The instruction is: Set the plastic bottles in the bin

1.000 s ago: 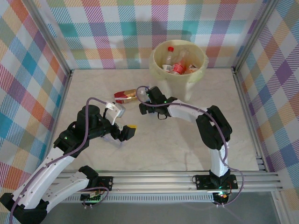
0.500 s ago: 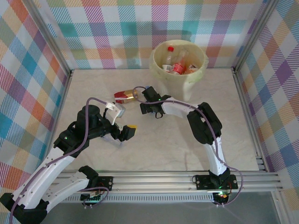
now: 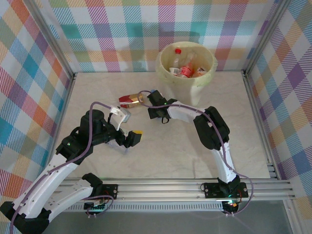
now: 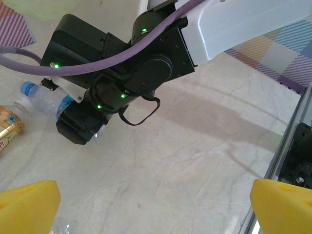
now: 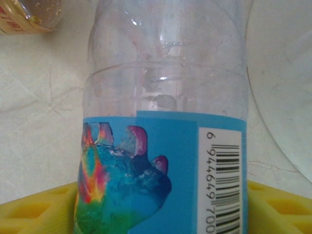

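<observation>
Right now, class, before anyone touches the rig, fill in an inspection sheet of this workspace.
Surface: pale marble-look table.
Job's things: bin at the far edge with several bottles inside; red-and-gold bottle and blue-label bottle lying on the table.
Clutter: nothing seen.
Grippers: left gripper open, holding nothing; right gripper straddles the blue-label bottle, grip uncertain.
Cables: purple cable looping along each arm.
Surroundings: checked walls, metal rail at the near edge.
</observation>
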Available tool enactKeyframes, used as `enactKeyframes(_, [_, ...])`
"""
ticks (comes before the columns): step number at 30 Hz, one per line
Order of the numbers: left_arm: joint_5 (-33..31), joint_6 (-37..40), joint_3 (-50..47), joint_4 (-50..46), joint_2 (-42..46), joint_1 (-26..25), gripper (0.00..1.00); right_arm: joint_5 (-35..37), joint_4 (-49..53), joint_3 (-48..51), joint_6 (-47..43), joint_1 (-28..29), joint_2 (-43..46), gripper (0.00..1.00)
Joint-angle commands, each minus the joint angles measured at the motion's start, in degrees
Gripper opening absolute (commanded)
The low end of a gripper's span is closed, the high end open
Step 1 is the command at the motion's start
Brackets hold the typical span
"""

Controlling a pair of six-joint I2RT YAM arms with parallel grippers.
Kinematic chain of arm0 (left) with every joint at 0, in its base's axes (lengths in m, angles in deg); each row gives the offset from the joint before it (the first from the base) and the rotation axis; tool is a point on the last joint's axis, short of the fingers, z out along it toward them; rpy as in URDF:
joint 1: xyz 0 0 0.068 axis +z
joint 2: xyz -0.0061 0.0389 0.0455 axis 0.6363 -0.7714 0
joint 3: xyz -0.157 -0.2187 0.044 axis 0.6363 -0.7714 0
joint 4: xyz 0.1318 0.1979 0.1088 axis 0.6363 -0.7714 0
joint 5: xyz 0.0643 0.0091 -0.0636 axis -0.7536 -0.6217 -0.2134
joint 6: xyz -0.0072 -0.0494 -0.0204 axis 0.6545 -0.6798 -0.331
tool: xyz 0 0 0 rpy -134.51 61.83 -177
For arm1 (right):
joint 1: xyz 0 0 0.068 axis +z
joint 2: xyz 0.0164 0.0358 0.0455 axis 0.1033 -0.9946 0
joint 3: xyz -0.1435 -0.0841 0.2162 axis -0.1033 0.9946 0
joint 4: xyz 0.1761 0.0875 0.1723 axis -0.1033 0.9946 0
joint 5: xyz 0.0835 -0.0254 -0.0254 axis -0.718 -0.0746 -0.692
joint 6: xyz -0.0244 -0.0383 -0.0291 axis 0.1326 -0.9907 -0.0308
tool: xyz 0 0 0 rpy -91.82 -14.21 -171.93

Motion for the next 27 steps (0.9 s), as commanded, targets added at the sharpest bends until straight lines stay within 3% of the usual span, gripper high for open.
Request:
enactKeyframes(1, [-0.29, 0.27, -0.4, 0.17, 0.61, -0.34, 1.0, 1.74, 0.7, 1.35, -0.6, -0.03, 3.08, 0.7])
enactKeyframes(12, [-0.64, -2.03, -1.59, 3.1, 1.8, -0.34, 1.0, 2.74, -1.54, 11.47, -1.56, 0.85, 15.46, 0.66])
enactKeyframes(19, [0.49, -3.55, -3.2, 6.58, 3.69, -0.32, 1.0, -6.25, -5.83, 17.53, -8.05, 1.84, 25.1, 0.66])
enactKeyframes(27, [0.41, -3.62, -4.29, 7.87, 4.98, -0.3, 1.0, -12.53, -4.96, 16.65, -9.5, 1.84, 35.12, 0.65])
